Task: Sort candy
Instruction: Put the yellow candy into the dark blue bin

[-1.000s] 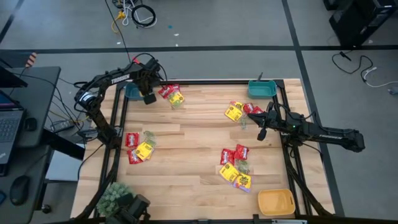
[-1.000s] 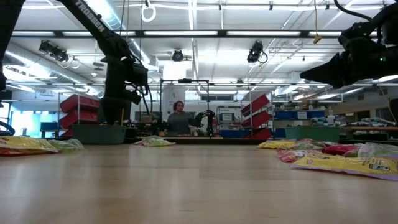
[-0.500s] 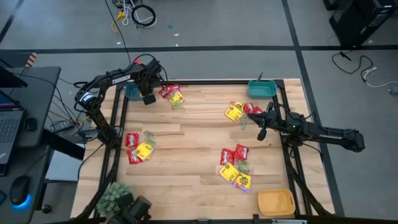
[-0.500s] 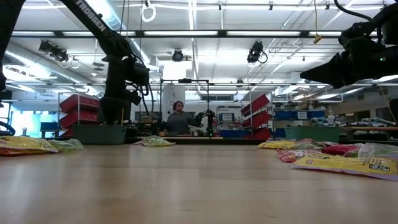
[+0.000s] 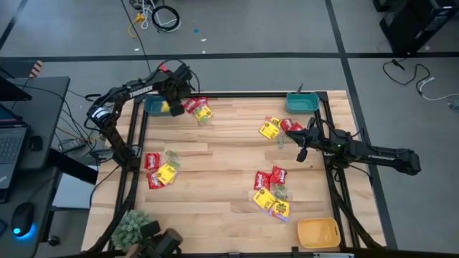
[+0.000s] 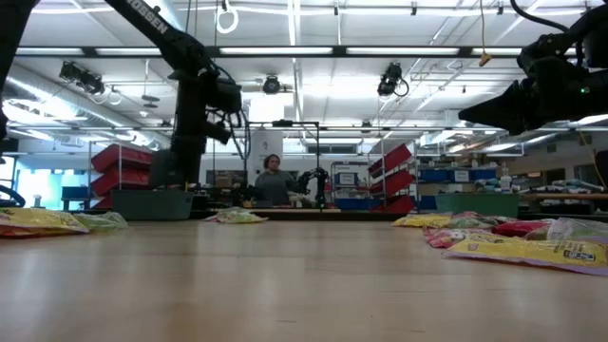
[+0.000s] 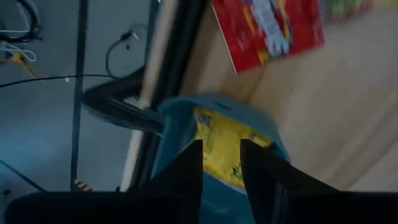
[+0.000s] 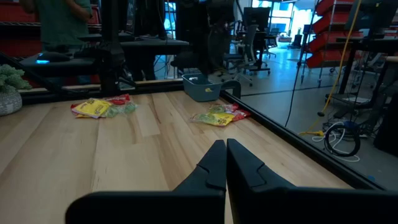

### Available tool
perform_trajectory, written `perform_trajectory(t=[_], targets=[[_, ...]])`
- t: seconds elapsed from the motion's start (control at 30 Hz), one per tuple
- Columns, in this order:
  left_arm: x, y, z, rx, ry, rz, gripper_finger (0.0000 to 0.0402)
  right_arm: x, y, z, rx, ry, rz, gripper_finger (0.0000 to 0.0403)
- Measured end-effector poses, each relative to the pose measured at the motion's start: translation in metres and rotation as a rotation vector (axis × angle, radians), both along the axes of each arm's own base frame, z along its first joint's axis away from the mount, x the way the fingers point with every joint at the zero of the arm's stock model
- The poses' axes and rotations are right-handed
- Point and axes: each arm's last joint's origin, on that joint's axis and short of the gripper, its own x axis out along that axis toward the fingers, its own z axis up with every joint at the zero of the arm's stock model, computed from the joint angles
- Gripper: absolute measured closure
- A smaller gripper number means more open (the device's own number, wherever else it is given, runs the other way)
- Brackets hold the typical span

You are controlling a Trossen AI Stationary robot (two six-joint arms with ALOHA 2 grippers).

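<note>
Left gripper [image 5: 174, 84] up over the teal bin [image 5: 153, 106] at a far corner of the surface [image 5: 215, 172], fingers apart, holding nothing. Yellow candy [image 7: 225, 146] inside that bin (seen in the left wrist and high views), red candy [image 7: 268, 28] just beside it. More candy piles [image 5: 271, 193] scattered about, bare wood in the middle. Right gripper [image 5: 302, 153] clenched empty near another pile. Plant [image 5: 131, 226] and yellow-orange bin [image 5: 318, 233] at the near edge.

Bright, even light from ceiling strip lamps [image 6: 285, 50]; soft shadows below. Left wrist view dim, blurred; tabletop [image 6: 304, 285] foreground unfocused.
</note>
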Motion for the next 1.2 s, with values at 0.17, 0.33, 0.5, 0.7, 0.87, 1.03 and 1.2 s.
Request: perform_trajectory(t=[0.17,0.33,0.5,0.7,0.87,1.03,1.2], targets=[[0.015,-0.005,0.021,-0.064,-0.154,-0.009,0.0289,0.000,0.000,0.000,0.000,0.000,0.000,0.0403],[0.031,-0.018,0.020,-0.212,-0.327,-0.056,0.0289,0.000,0.000,0.000,0.000,0.000,0.000,0.0403],[0.044,-0.036,0.003,-0.259,-0.352,-0.108,0.0303,0.000,0.000,0.000,0.000,0.000,0.001,0.0403],[0.054,-0.041,-0.019,-0.175,-0.418,-0.087,0.0347,0.000,0.000,0.000,0.000,0.000,0.000,0.0403],[0.055,-0.039,-0.033,-0.161,-0.420,-0.045,0.0396,0.000,0.000,0.000,0.000,0.001,0.000,0.0403],[0.061,-0.036,-0.052,-0.162,-0.356,-0.033,0.0396,0.000,0.000,0.000,0.000,0.000,0.001,0.0403],[0.068,-0.038,-0.073,-0.156,-0.269,-0.028,0.0399,0.000,0.000,0.000,0.000,0.000,0.001,0.0403]])
